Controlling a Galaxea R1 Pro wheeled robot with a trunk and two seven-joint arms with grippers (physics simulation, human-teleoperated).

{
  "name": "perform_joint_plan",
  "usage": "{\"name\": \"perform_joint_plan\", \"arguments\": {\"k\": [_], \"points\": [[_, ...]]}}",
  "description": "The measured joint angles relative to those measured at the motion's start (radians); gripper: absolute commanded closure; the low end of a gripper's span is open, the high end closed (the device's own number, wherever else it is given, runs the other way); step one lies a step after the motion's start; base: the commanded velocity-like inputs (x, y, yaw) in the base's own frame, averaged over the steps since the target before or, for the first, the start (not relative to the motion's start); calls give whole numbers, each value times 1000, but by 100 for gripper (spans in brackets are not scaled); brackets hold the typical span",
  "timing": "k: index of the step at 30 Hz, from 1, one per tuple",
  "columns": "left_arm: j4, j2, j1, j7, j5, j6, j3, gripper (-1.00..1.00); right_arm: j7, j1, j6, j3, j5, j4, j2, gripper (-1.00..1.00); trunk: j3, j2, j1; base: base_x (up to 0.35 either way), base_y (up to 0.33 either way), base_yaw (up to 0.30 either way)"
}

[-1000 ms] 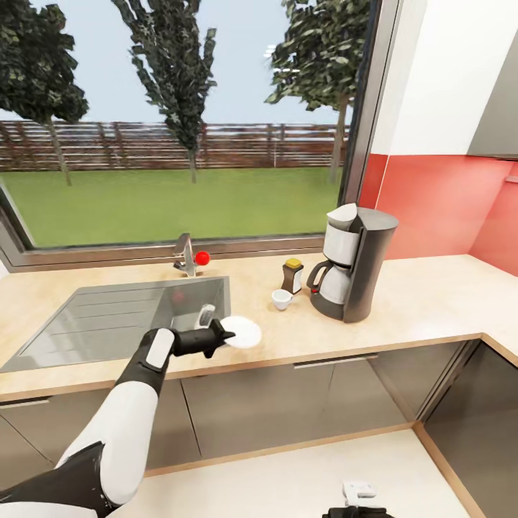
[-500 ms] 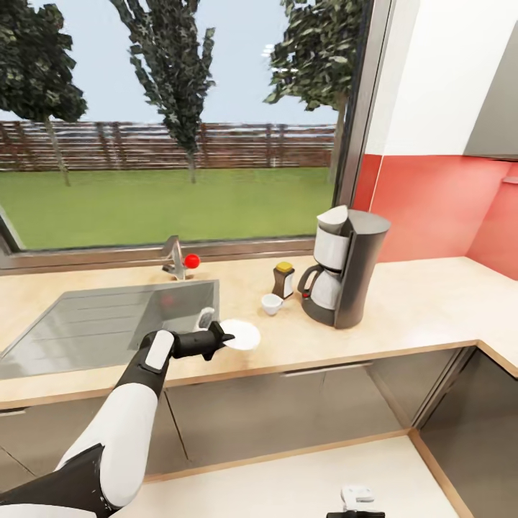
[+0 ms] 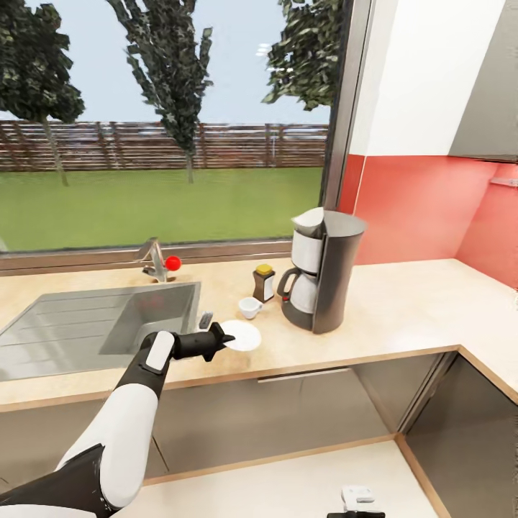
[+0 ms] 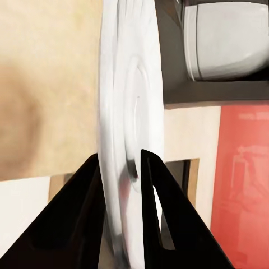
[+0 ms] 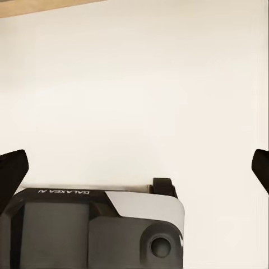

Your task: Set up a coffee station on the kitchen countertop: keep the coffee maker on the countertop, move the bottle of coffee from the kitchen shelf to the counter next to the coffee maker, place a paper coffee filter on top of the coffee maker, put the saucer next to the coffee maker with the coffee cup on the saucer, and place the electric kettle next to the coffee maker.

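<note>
My left gripper [image 3: 224, 338] is shut on the rim of the white saucer [image 3: 243, 335], holding it flat over the beige kitchen countertop [image 3: 403, 309] near its front edge. In the left wrist view the saucer [image 4: 126, 101] shows edge-on between my two black fingers [image 4: 84, 213]. Just beyond it stands the coffee cup [image 3: 250, 308], then the bottle of coffee [image 3: 264, 283] with its yellow lid. The coffee maker [image 3: 327, 277] stands to their right; a white cone-like piece [image 3: 309, 217] sits on its top front. My right gripper [image 5: 134, 168] hangs open over the floor. The electric kettle is out of view.
A steel sink [image 3: 86, 324] with a tap [image 3: 152, 260] and a red knob lies left of the saucer. A large window runs behind the counter and a red backsplash [image 3: 417, 208] covers the right wall. Grey cabinets [image 3: 288, 410] stand below, and the counter turns a corner at far right.
The whole view has shifted, so the counter's things sit further left in the picture. The saucer in my left gripper now sits further from the sink and nearer the cup and coffee maker.
</note>
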Motion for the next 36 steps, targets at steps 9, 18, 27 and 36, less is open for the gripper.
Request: {"name": "perform_joint_plan", "arguments": {"k": [9,18,27,36], "points": [[1,1,2,-2,-1,-17,0,100,3,11,1,0,10,0,-1,-100,0,0,0,65,-271,0],[41,3,2,-8,0,-21,-2,100,4,12,-1,0,58,0,-1,-100,0,0,0,80,-91,0],[55,3,1,-11,0,-24,-2,100,3,12,-1,0,59,0,-1,-100,0,0,0,2,-176,0],[54,9,25,-10,-4,-31,-2,100,4,12,-1,0,59,0,-1,-100,0,0,0,100,-41,0]]}}
